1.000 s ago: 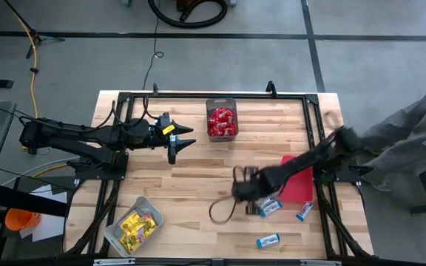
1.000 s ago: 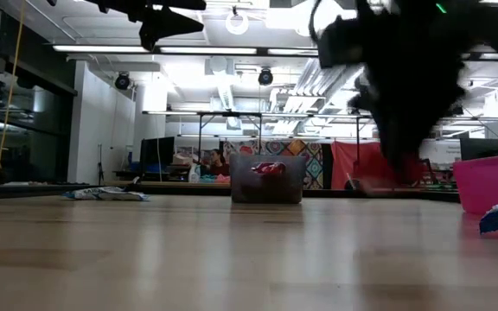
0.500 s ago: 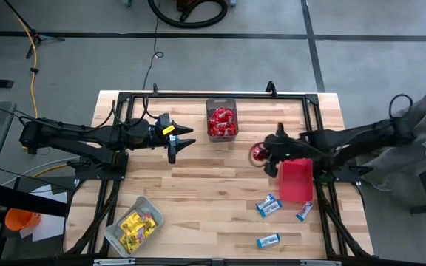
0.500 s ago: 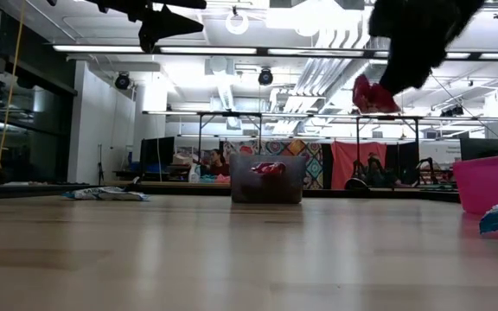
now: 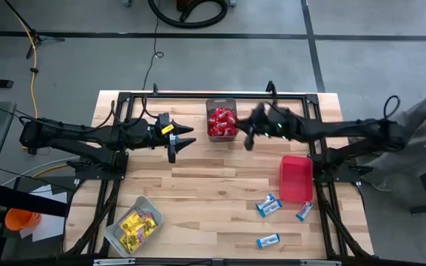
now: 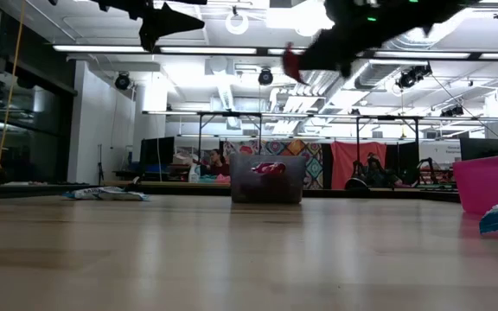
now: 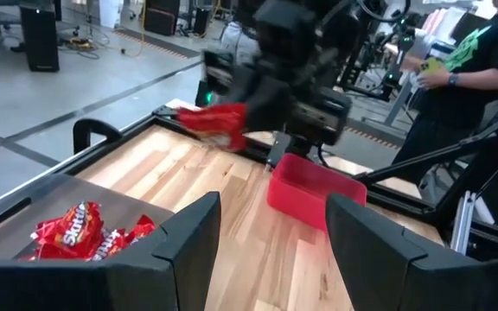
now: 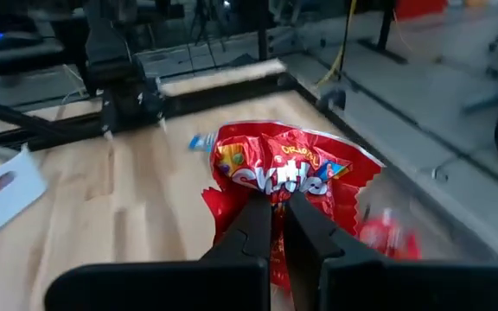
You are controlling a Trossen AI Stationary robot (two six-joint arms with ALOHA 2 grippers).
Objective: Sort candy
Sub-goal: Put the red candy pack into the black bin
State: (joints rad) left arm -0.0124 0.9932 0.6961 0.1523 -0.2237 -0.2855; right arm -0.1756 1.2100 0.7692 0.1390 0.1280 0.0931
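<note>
High view: right gripper beside the grey bin of red candy; yellow candy in the clear bin; blue-and-white packets loose by the red bin.
Low view: red packet airborne.
Left wrist view: left gripper spread, empty; "Skittles" legible in bin.
Right wrist view: fingers clamp a Skittles packet.

Right arm stretched out across the far side of the bench, raised. Right pincer had its fingers closed on a red shiny wrapped candy packet. Left arm extended over the left side; left pincer hung raised, fingers parted.
</note>
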